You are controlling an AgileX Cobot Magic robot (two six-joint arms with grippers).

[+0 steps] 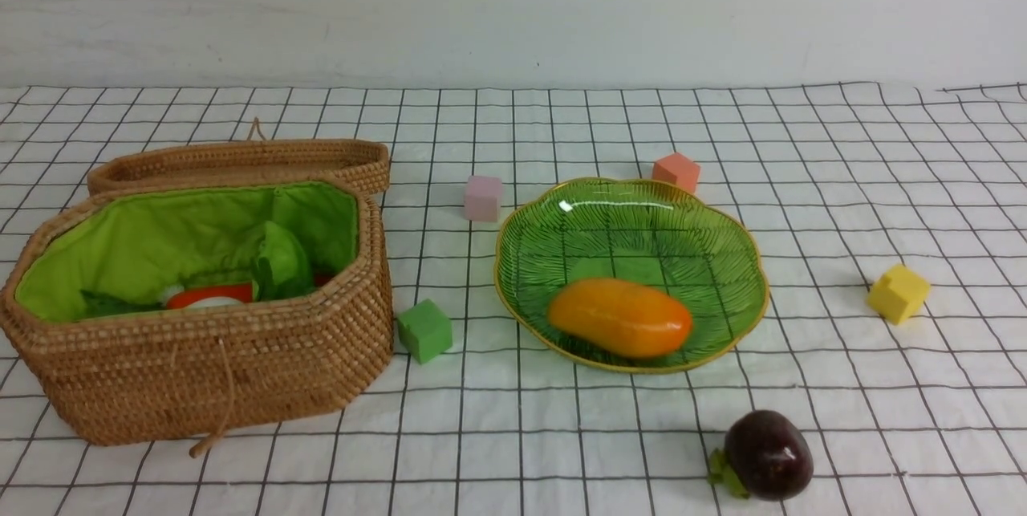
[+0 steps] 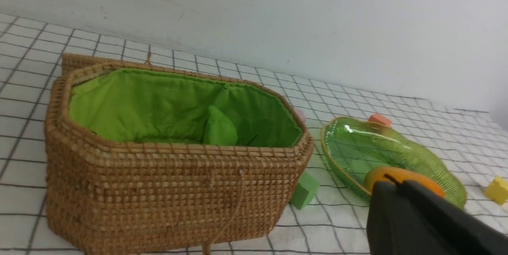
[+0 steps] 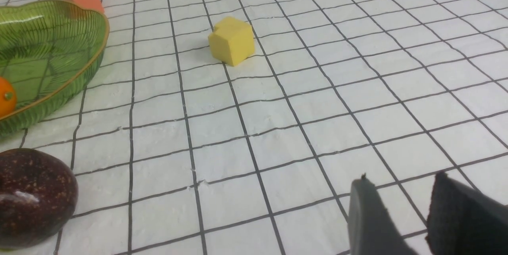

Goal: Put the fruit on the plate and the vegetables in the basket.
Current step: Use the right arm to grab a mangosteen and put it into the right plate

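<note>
The woven basket (image 1: 200, 363) stands open at the left, its lid laid back. Inside it, low against the green lining, lie a red-and-white item (image 1: 215, 303) and dark green leaves (image 1: 112, 305). The green plate (image 1: 642, 227) in the middle holds the orange-yellow mango (image 1: 619, 317). The dark purple mangosteen (image 1: 769, 453) lies on the cloth in front of the plate. Neither gripper shows in the front view. My left gripper (image 2: 397, 183) is shut and empty, in front of basket (image 2: 166, 191) and plate (image 2: 357, 148). My right gripper (image 3: 401, 179) is open above bare cloth, well apart from the mangosteen (image 3: 33, 195).
Foam cubes sit on the checked cloth: green (image 1: 425, 330) by the basket's right corner, pink (image 1: 483, 197) and salmon (image 1: 676, 172) behind the plate, yellow (image 1: 899, 293) to its right. A white wall closes off the back.
</note>
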